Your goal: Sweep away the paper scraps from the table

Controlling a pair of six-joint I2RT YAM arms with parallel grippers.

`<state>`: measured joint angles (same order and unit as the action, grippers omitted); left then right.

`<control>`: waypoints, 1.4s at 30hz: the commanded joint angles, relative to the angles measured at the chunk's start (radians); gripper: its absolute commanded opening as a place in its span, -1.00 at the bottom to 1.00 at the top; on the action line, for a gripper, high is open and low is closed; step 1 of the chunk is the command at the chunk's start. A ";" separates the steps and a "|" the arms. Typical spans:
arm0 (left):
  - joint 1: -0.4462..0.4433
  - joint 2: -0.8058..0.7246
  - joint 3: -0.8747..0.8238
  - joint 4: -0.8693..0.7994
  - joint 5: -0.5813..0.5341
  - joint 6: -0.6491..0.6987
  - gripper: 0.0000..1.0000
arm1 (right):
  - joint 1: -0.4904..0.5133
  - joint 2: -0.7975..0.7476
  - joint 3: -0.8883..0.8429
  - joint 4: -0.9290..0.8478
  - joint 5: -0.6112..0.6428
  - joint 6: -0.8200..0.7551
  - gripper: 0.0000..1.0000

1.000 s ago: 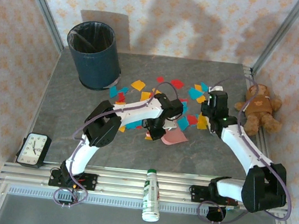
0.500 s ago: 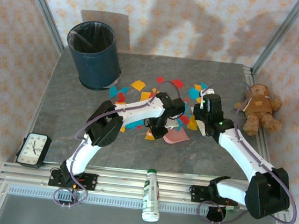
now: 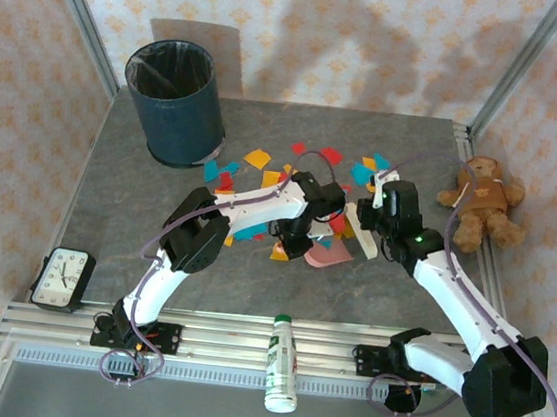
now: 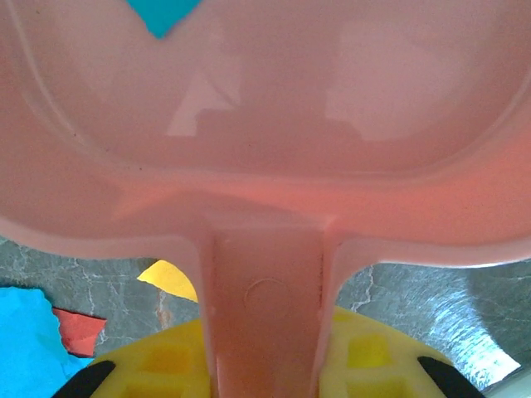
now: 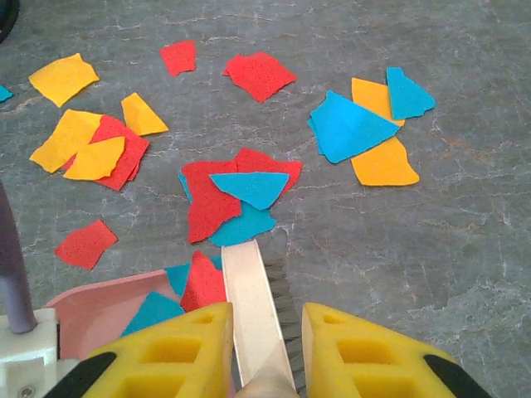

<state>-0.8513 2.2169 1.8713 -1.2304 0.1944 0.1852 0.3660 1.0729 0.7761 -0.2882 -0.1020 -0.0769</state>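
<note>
- The brush (image 5: 249, 290) is clamped by its handle in the right gripper (image 5: 264, 336), the pink dustpan (image 4: 265, 99) by its handle in the left gripper (image 4: 265, 369).
- The paper scraps (image 5: 236, 195) are spread on the table (image 5: 431, 249) just beyond the brush tip, with the pink dustpan lying to its left (a few pieces already inside).
- Small, flat red, teal and yellow pieces are seen, some overlapping.

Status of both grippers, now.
Left gripper: closed on the handle of the pink dustpan.
Right gripper: closed on the handle of the brush.
</note>
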 commanded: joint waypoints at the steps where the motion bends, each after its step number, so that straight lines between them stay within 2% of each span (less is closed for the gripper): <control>1: -0.005 -0.004 -0.007 -0.041 -0.058 -0.021 -1.00 | 0.010 -0.031 0.011 -0.110 0.009 0.050 -1.00; 14: -0.002 -0.081 -0.106 -0.014 -0.090 -0.039 -1.00 | 0.010 -0.126 0.014 -0.083 0.084 0.080 -1.00; 23: -0.005 -0.094 -0.111 -0.034 -0.037 -0.003 -1.00 | 0.009 -0.093 0.003 -0.010 0.278 0.105 -1.00; 30: -0.008 -0.085 -0.108 -0.032 -0.028 0.005 -1.00 | 0.010 -0.028 0.004 0.001 0.261 0.108 -1.00; 42: -0.008 -0.056 -0.076 -0.013 -0.013 0.010 -1.00 | 0.010 0.051 0.017 0.038 0.130 0.138 -1.00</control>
<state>-0.8513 2.1605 1.7744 -1.2125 0.1570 0.1665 0.3706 1.1030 0.7795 -0.2527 0.0647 0.0341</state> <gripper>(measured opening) 0.240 0.246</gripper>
